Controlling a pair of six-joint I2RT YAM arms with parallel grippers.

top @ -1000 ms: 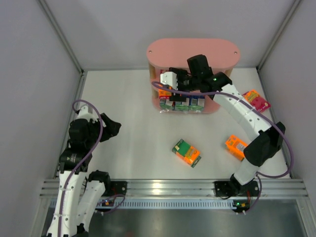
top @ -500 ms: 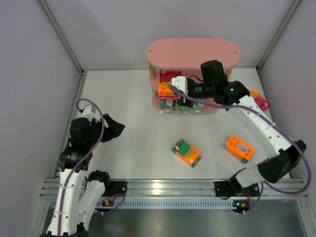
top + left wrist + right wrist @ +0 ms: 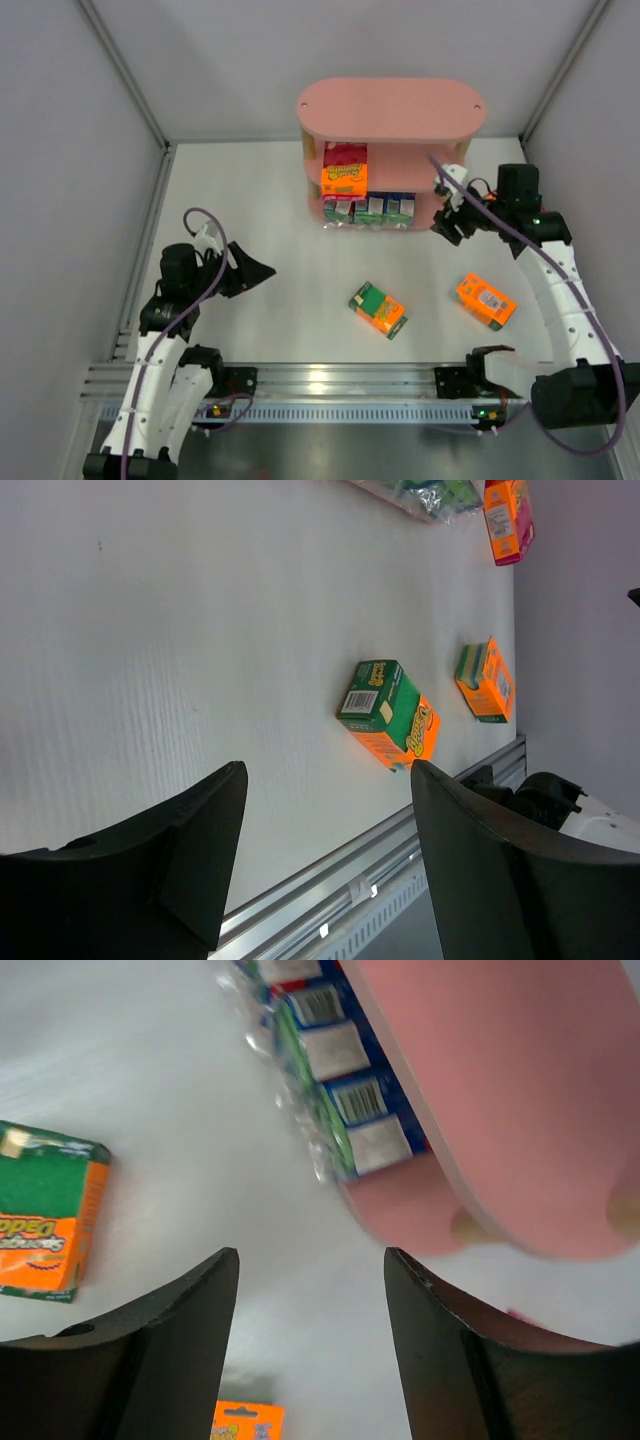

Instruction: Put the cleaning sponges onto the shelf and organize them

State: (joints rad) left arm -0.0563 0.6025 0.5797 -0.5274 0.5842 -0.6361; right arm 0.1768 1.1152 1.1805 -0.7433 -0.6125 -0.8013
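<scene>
Labels first. The green/orange pack [image 3: 378,308] lies flat on the table [image 3: 250,210], mid-front. In the left wrist view its green end has a white barcode sticker + a small pale square, and the orange face has a yellow logo, too small to read. The right wrist view catches orange/yellow block letters on it, cut off by the frame edge, so no full word can be read.

The orange pack [image 3: 485,300] lies to its right, well apart, also on the table. It has a pale patch on top; the text isn't legible.

The shelf [image 3: 390,105] stands at the back.
- Middle tier, left end: orange/magenta pack [image 3: 344,170] w/ yellow lettering, unreadable at this size.
- Bottom tier: blue-green/white packs [image 3: 370,208] in a row, side by side. From the right wrist these show white barcode panels under shiny clear wrap, digits blurred.

Jaws:
- The left gripper [image 3: 258,272] is over the table's left side, pointing toward the middle. Its jaws are wide, w/ nothing btwn them and touching nothing. Its wrist view shows bare table in the gap, w/ the green/orange pack beyond the tips and the orange pack farther off.
- The right gripper [image 3: 440,205] is just beside the shelf's right end. Its jaws are apart at a fair width and empty. Its wrist view shows table and part of an orange pack btwn the fingers [image 3: 150,1350]. The shelf edge and the row of packs sit ahead of the tips, no contact.
</scene>
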